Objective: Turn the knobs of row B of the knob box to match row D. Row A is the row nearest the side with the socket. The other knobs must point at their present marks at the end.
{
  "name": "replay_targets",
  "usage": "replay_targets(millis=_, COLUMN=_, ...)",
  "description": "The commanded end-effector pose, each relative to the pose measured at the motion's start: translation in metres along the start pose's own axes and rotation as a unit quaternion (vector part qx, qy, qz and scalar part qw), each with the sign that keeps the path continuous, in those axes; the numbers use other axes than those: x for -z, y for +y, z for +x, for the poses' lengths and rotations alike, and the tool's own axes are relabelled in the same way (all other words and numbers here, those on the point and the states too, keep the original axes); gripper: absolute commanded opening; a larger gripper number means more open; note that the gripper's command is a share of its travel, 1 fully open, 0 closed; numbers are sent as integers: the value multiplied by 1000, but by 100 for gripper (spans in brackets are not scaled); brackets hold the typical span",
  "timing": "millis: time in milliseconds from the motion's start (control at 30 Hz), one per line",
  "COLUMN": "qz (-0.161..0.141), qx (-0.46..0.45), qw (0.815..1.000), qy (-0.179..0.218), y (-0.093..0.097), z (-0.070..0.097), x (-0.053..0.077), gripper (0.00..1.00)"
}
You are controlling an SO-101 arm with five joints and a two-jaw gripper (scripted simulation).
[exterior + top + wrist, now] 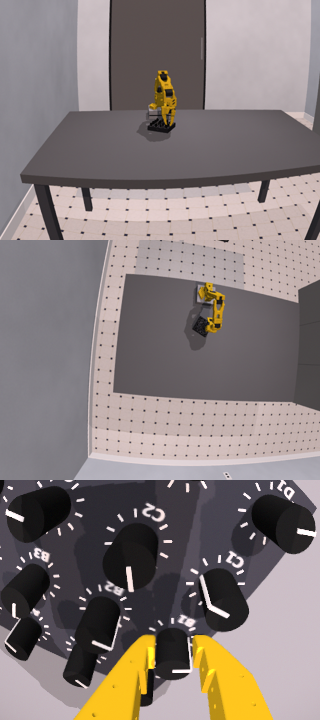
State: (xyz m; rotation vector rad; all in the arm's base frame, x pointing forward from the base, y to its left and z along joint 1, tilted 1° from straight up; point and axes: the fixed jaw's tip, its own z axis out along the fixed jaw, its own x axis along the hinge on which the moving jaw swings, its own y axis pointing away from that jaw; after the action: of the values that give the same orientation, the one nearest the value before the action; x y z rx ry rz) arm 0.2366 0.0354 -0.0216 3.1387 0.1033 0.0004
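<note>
My yellow end effector (pixel 208 329) (pixel 168 125) (pixel 174 642) stands barely open, gripping nothing, its tips astride the black cylindrical plastic knob B1 (pixel 172 652) — and black cylindrical knob B2 (pixel 101 617) lies just beside B1, left in the wrist view.

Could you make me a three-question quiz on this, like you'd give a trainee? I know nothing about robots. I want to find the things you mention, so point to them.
1. Multiple choice: Which label belongs to the knob (pixel 172 655) between the fingers (pixel 172 119)?
a) C2
b) B1
c) D1

2. True or false: The knob box (pixel 200 326) (pixel 158 129) (pixel 175 515) rests on the table (pixel 155 356) (pixel 155 160) (pixel 290 650).

3. Fill in: The arm (pixel 217 313) (pixel 166 83) is mostly coloured ____.

Key: 1 b; 2 true; 3 yellow.
</note>
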Motion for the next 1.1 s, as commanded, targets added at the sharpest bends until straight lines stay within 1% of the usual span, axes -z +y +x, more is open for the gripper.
replay_targets(millis=0, qz=0, qx=6, qw=1000, qy=-6, y=-1, z=-3, x=4, gripper=8)
replay_targets(millis=133, qz=0, qx=6, qw=1000, qy=-6, y=-1, z=-3, x=6, gripper=8)
replay_targets(millis=600, qz=0, qx=6, qw=1000, qy=-6, y=-1, z=-2, x=27, gripper=8)
replay_targets(millis=667, qz=0, qx=6, qw=1000, qy=-6, y=-1, z=-2, x=27, gripper=8)
replay_targets(millis=900, qz=0, qx=6, qw=1000, qy=-6, y=-1, z=-3, x=33, gripper=8)
replay_targets(millis=1067, qz=0, qx=6, qw=1000, qy=-6, y=-1, z=-3, x=35, gripper=8)
